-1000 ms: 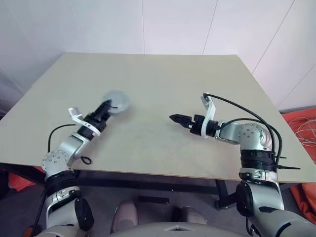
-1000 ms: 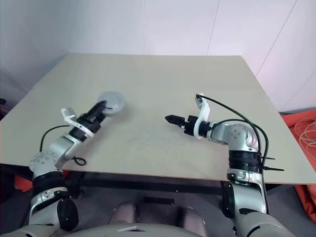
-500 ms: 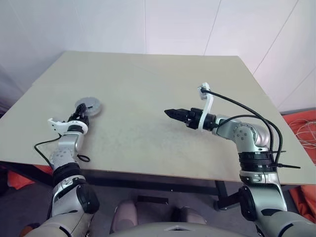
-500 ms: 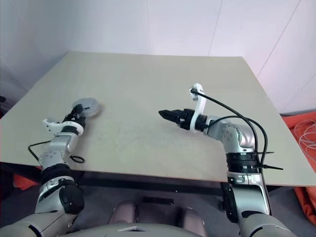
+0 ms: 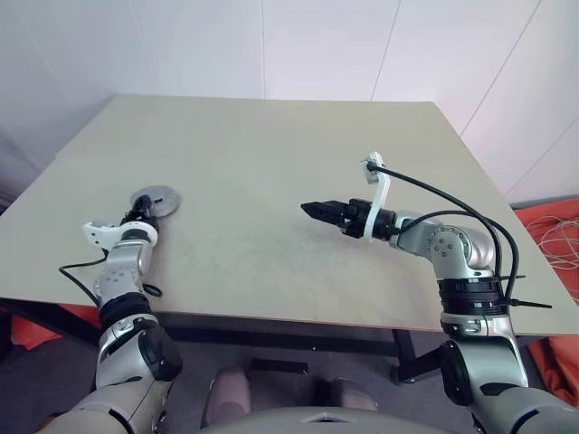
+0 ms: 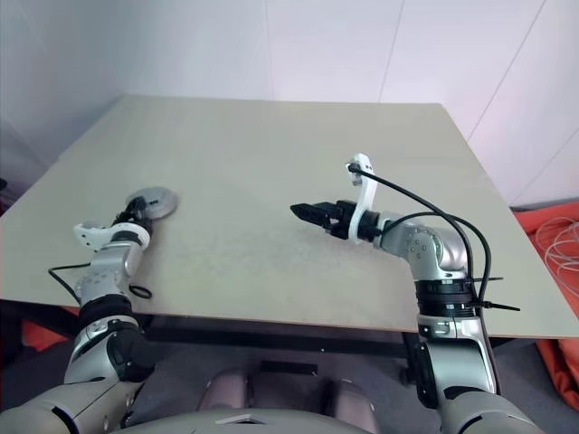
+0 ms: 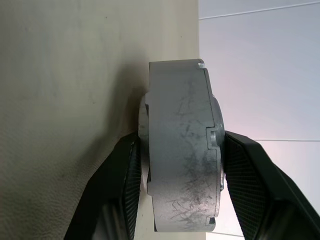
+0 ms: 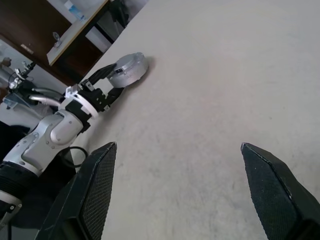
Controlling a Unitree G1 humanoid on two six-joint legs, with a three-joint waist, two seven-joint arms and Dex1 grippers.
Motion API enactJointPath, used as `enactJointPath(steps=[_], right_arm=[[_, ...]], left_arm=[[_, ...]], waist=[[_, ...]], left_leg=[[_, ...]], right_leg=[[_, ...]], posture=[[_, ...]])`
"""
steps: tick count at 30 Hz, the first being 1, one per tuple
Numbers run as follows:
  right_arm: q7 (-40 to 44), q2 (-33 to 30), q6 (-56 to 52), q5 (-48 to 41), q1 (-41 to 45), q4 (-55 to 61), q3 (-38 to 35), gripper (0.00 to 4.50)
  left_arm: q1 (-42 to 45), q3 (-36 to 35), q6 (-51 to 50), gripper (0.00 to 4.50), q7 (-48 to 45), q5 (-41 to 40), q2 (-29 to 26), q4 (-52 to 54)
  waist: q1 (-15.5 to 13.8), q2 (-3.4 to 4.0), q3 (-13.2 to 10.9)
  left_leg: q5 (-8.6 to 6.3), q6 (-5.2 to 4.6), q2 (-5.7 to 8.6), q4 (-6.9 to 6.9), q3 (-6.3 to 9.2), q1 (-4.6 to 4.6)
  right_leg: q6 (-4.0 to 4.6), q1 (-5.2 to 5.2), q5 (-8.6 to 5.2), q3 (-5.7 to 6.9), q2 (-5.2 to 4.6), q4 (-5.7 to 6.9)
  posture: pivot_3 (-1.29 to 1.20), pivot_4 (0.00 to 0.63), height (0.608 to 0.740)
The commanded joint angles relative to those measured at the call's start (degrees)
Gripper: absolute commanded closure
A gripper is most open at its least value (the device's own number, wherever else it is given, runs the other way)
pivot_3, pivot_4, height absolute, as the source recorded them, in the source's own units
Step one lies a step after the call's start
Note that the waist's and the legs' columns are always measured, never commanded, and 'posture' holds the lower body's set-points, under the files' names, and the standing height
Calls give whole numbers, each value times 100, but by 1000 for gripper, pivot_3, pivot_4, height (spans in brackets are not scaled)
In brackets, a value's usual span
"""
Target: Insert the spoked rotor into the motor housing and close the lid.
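A thick round grey metal piece with a dark centre hole, which I take for the motor housing with its lid closed, lies near the table's left edge. My left gripper is shut on it, one finger on its table side and the other on its upper face. In the left wrist view the motor housing has a scratched rim. The spoked rotor is hidden or out of view. My right gripper hovers open and empty over the middle of the table. The right wrist view also catches the motor housing.
The beige table stands against white walls. Orange material and pale cables lie on the floor to the right. A dark shelf stands beyond the table's left side.
My left arm swung the grey piece leftward and down to the table's left part, then held still. My right gripper rose slightly and rolled.
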State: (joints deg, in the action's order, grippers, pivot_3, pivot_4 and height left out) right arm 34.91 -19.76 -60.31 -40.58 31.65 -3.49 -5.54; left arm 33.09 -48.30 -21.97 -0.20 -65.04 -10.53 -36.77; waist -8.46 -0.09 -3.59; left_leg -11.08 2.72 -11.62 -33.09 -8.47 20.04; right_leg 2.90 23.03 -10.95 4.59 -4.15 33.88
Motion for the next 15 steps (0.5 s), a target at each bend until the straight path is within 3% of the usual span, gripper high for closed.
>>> enactJointPath(steps=[1,6,15], right_arm=[[79,-59,21,-51,31,332,21,0],[39,-78,-37,-60,23,335,27,0],[62,-181,-80,-45,-81,475,31,0]], left_arm=[[90,-132,-10,1705,165,-229,-7,457],[-12,-130,-357,122,500,-503,103,892],[-903,100,-1455,49,2675,-1244,608,2333]], waist=[[0,0,0],[-6,-1,1],[4,-1,4]], left_leg=[[0,0,0,0,0,0],[0,0,0,-4,0,0],[-6,-9,2,-10,-2,-6]], right_leg=[[1,0,0,0,0,0],[13,-1,7,0,0,1],[3,-33,0,-3,-2,0]], posture=[[0,0,740],[0,0,740],[0,0,740]])
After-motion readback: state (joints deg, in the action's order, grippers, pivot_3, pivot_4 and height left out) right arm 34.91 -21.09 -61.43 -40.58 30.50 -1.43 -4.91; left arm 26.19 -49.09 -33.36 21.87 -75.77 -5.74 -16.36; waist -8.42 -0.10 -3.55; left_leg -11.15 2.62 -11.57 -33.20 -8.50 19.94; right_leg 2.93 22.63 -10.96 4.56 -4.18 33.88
